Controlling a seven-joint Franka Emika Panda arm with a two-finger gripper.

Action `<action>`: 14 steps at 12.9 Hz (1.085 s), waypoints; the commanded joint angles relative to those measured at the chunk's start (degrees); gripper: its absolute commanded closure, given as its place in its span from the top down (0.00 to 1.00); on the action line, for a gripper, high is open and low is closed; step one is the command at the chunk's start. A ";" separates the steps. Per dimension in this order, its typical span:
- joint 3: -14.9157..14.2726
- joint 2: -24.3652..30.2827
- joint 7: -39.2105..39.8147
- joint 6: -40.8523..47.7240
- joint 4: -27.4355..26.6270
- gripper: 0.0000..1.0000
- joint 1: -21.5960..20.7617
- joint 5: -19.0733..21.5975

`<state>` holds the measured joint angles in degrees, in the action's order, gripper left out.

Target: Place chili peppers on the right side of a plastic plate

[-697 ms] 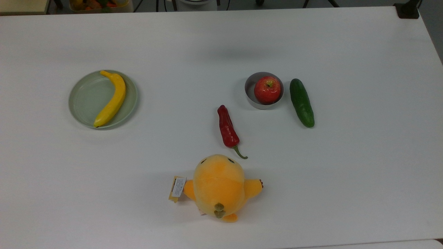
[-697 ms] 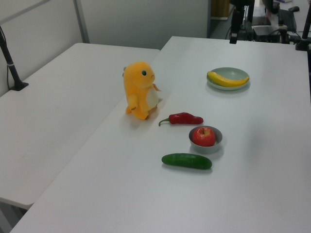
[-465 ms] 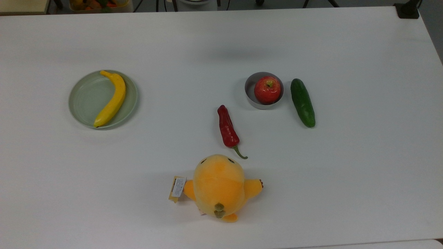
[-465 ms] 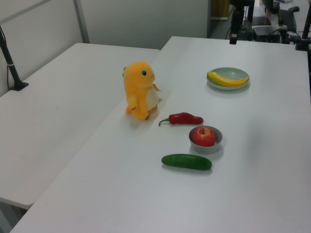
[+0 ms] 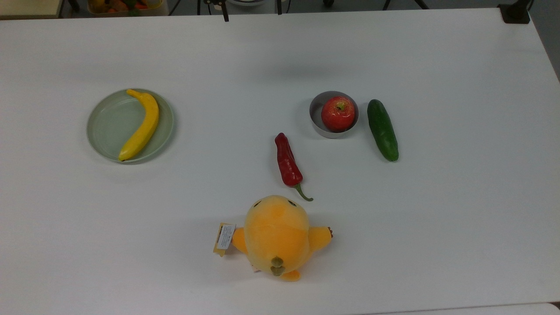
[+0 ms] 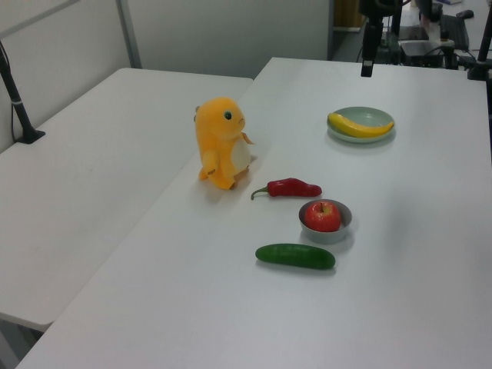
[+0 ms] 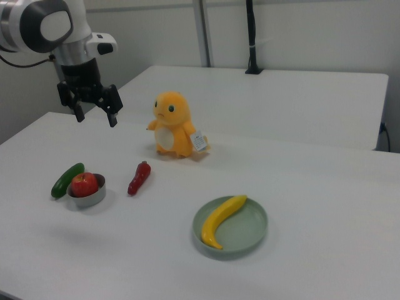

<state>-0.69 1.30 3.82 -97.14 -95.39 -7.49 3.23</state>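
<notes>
The chili pepper (image 5: 287, 162) is long, glossy and dark red with a green stem, and lies on the white table between the plush toy and the bowl. The right view shows the chili pepper (image 7: 139, 178) to the right of the bowl. The pale green plastic plate (image 5: 109, 127) sits at the top view's left and holds a banana (image 5: 142, 127). In the right view my gripper (image 7: 97, 119) hangs open and empty, high above the table behind the bowl, well apart from the chili and from the plate (image 7: 247, 234).
A grey bowl (image 5: 316, 114) holds a red apple (image 5: 337, 113), with a dark green cucumber (image 5: 382, 130) beside it. An orange plush toy (image 5: 275, 234) stands near the chili's stem. Bare table lies between the plate and the chili.
The gripper's dark fingers have come further into the top view's upper edge and sit a little lower in the left view. Nothing on the table has moved.
</notes>
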 commanded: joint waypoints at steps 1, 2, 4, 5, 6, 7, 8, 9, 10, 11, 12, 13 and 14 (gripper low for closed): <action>-0.63 -0.33 0.67 -1.47 -0.15 1.00 -1.21 0.11; -0.63 -0.85 1.10 -1.47 -0.06 1.00 -1.21 0.19; -0.63 -1.64 1.11 -4.35 0.46 1.00 -1.21 0.11; -0.63 -3.47 0.85 -7.24 0.47 1.00 -1.91 0.11; -0.63 -4.80 0.49 -9.01 0.99 1.00 -2.70 0.11; -0.63 -6.46 0.40 -11.64 1.34 1.00 -2.88 0.11; -0.63 -7.44 0.49 -13.84 1.35 1.00 -2.97 0.02; -0.72 -9.45 0.49 -17.60 1.35 1.00 -3.66 -0.16; -0.63 -10.86 0.40 -19.82 1.35 1.00 -4.11 -0.33; -0.72 -12.44 0.32 -21.67 1.43 1.00 -4.46 -0.33; -0.72 -14.46 -0.38 -24.03 1.52 1.00 -4.98 -0.51; -0.72 -15.78 -1.00 -25.54 1.61 1.00 -4.99 -1.12; -0.63 -17.80 -2.05 -27.38 1.61 1.00 -5.34 -2.08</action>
<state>-0.67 -12.36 3.79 -120.99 -95.11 -11.45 3.00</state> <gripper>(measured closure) 0.000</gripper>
